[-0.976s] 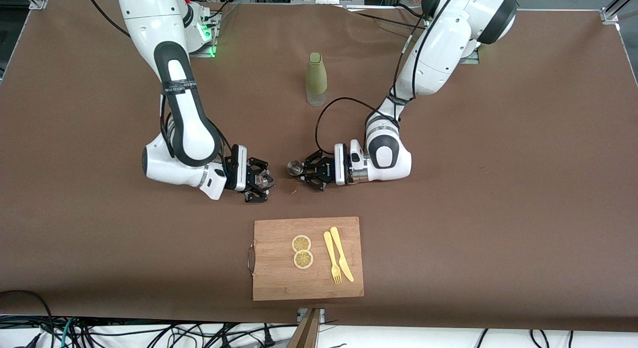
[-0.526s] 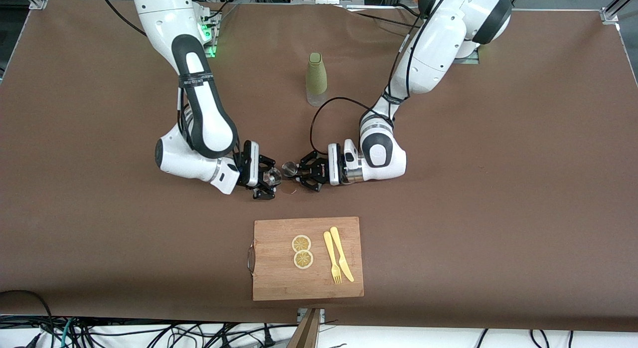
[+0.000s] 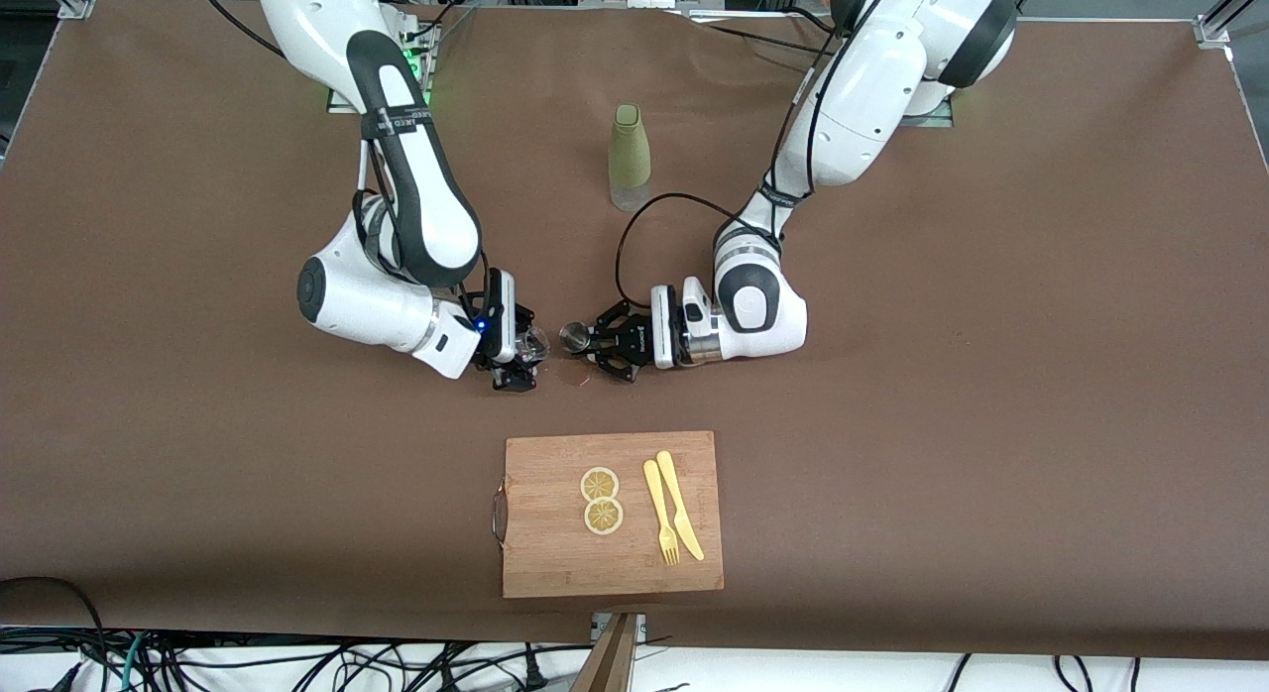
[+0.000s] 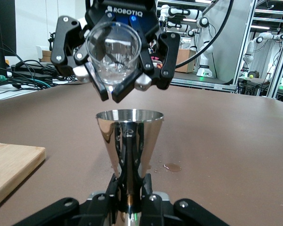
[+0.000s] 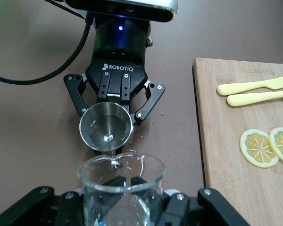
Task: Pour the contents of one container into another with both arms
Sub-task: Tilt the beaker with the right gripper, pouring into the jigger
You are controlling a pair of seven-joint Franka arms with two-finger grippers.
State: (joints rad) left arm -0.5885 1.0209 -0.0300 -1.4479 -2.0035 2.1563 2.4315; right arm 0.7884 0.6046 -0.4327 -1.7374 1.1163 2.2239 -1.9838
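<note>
Your right gripper (image 3: 523, 353) is clamping a clear glass (image 5: 121, 181), tipped just above the steel cup (image 4: 129, 141) your left gripper (image 3: 595, 350) is pinching by its narrow stem. Both are light, stiff and slick; the glass is breakable. The left wrist view is showing spilled drops (image 4: 171, 167) under them.

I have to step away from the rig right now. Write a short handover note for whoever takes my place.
Right end effector: shut on the glass, tipped mouth-first toward the jigger.
Left end effector: shut on the steel jigger, held upright just below the glass's rim.
Both are over bare table between the bottle and the cutting board.
Done: both vessels are picked up and brought rim to rim; a little liquid sits in the jigger, and a few drops lie on the table.
Left: finish the pour; some clear liquid still shows in the glass. Then level the glass and set both down.
</note>
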